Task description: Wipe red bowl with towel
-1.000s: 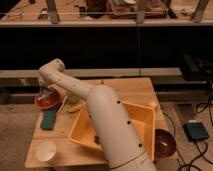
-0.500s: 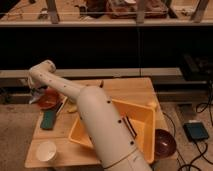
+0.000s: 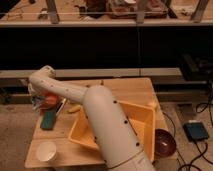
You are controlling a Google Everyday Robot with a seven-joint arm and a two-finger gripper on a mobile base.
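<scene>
A red bowl (image 3: 50,100) sits near the left edge of the wooden table (image 3: 120,87). My white arm reaches from the bottom centre up to the left and bends down over it. The gripper (image 3: 40,101) hangs at the bowl's left rim, mostly hidden by the wrist. A pale crumpled piece, probably the towel (image 3: 36,104), shows at the gripper, just left of the bowl. I cannot tell whether it touches the bowl's inside.
A green sponge (image 3: 48,120) lies just in front of the bowl, with a banana (image 3: 74,108) to its right. A large yellow bin (image 3: 135,125) fills the table's middle. A white cup (image 3: 46,150) stands front left and a dark red bowl (image 3: 165,142) front right.
The arm has swung left; its elbow and the gripper have shifted from above the red bowl towards its left rim and the table's left edge.
</scene>
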